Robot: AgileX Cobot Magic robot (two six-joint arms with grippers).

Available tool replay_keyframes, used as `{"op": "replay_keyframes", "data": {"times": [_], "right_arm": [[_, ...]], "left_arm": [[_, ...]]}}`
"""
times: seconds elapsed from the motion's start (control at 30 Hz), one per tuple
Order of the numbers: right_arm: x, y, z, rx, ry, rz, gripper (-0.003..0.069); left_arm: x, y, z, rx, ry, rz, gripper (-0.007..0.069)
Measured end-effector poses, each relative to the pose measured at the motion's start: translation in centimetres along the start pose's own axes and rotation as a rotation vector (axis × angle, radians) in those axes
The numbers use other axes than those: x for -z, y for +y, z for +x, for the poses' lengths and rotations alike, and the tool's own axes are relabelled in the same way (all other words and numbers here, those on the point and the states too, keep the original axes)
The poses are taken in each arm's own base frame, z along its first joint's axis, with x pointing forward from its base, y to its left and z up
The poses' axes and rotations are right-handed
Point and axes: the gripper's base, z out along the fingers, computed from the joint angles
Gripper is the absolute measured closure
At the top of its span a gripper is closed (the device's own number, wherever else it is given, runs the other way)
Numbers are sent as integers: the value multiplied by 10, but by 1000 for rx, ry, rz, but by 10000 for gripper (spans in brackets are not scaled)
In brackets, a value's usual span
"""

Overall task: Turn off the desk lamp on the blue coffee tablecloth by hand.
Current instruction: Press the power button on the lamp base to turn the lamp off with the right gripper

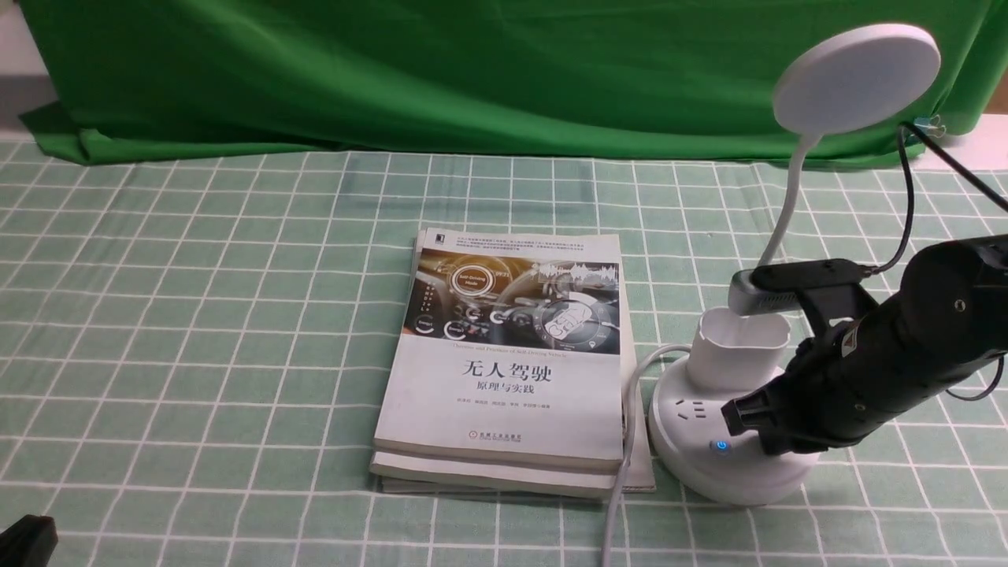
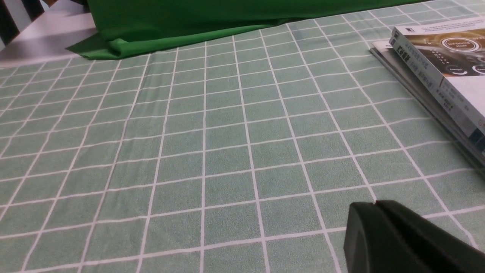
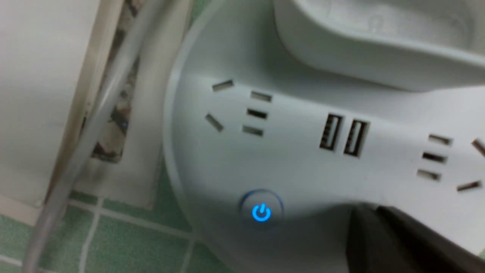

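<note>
black, blunt right gripper (image 3: 365,218), clenched and empty, i hold over the white, round-based desk lamp (image 1: 732,465) on the pale green gridded cloth (image 1: 236,315), right of the books (image 1: 504,370). pressing off-centre, i could miss the button or skid the base.

A dark green cloth (image 1: 472,79) hangs in folds across twelve o'clock, with pale patches (image 1: 20,102) at ten o'clock and a brownish strip (image 1: 998,87) at two o'clock.
</note>
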Motion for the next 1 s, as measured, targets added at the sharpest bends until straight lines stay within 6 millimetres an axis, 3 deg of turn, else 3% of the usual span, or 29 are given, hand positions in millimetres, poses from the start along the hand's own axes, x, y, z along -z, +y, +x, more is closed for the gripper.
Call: {"op": "replay_keyframes", "data": {"times": [0.2, 0.3, 0.47, 0.7, 1.0], "right_arm": [[24, 1, -2, 4, -85, -5, 623], [27, 2, -2, 5, -95, -5, 623], [21, 1, -1, 3, -74, -4, 623], [-5, 0, 0, -3, 11, 1, 623], [-1, 0, -3, -3, -27, 1, 623]], "left_arm": [[0, 0, 0, 0, 0, 0, 624], [0, 0, 0, 0, 0, 0, 624], [0, 0, 0, 0, 0, 0, 624], [0, 0, 0, 0, 0, 0, 624], [0, 0, 0, 0, 0, 0, 624]]}}
